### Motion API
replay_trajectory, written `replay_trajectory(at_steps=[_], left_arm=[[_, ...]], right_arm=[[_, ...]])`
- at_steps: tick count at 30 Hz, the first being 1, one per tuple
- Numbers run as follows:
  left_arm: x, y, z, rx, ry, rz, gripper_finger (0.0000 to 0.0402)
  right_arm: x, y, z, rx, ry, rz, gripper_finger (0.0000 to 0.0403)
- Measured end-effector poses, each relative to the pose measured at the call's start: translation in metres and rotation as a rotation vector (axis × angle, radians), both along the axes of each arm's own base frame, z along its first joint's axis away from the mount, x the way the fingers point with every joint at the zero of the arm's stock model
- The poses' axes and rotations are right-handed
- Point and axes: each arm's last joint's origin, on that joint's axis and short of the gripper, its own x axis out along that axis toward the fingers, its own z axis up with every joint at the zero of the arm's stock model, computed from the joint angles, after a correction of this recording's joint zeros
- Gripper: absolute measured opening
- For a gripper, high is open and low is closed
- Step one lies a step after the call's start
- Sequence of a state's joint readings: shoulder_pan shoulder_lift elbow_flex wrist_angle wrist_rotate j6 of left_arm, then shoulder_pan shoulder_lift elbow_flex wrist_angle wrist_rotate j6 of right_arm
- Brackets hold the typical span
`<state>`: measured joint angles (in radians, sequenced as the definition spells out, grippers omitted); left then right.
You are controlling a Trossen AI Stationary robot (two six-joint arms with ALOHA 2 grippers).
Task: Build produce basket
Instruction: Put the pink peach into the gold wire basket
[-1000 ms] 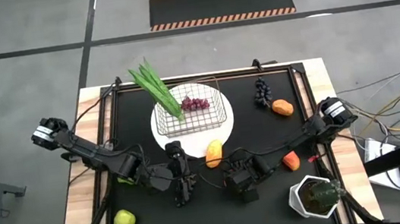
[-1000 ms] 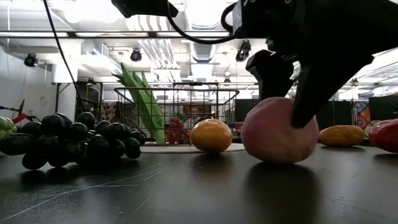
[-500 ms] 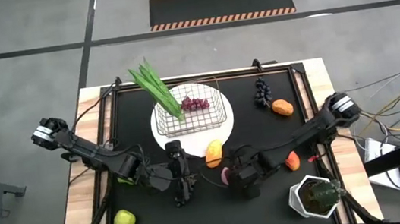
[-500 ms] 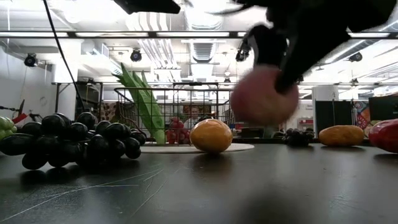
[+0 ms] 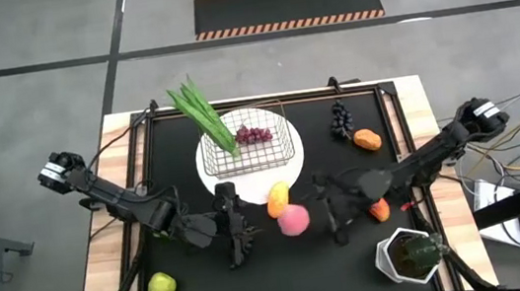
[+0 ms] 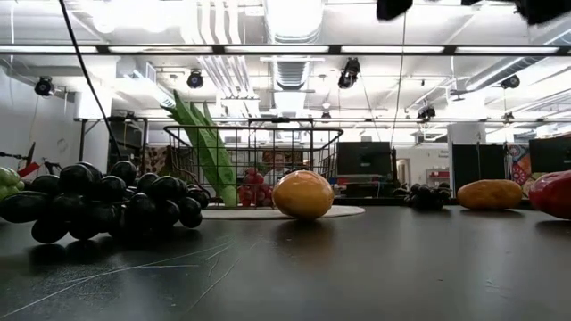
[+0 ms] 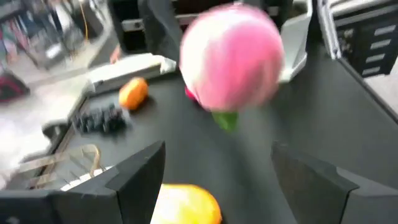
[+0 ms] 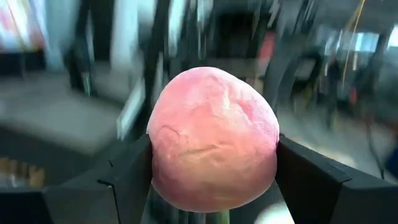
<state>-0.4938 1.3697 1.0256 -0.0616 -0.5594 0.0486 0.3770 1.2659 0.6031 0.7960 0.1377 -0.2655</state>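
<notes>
One basket is on my table, standing on a round white plate towards the far side. In it I see one bundle of green leafy stalks, leaning out over the far left corner, and one bunch of purple grapes.

Outside the basket I count one mango at the plate's near edge, one orange with one dark grape bunch touching it on the far right, one red-orange fruit, and one yellow-green apple near the front left. One potted plant sits at the front right.

My right gripper holds the one pink peach just in front of the mango; the right wrist view has it clamped between both fingers. My left gripper hovers just left of it, jaws apart with nothing between them, as the left wrist view confirms.

From table height I get a second dark grape bunch that the left arm covers from overhead. That level view shows neither the peach nor the fingers, only dark arm parts at its upper edge. From above I cannot tell how high the peach is.
</notes>
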Motion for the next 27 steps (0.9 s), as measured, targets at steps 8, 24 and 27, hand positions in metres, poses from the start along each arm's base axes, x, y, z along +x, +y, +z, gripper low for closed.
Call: replay_trajectory(at_steps=[8, 24, 27], left_arm=[[0.01, -0.003, 0.019, 0.078, -0.232, -0.042, 0.0274], [0.046, 0.017, 0.001, 0.097, -0.324, 0.058, 0.0305], [0.05, 0.017, -0.001, 0.095, -0.344, 0.06, 0.0333]], right_arm=[[-0.014, -0.026, -0.002, 0.127, -0.255, 0.038, 0.0276], [-0.011, -0.031, 0.001, 0.12, -0.268, 0.012, 0.0276], [-0.011, -0.032, 0.001, 0.119, -0.269, 0.014, 0.0276]])
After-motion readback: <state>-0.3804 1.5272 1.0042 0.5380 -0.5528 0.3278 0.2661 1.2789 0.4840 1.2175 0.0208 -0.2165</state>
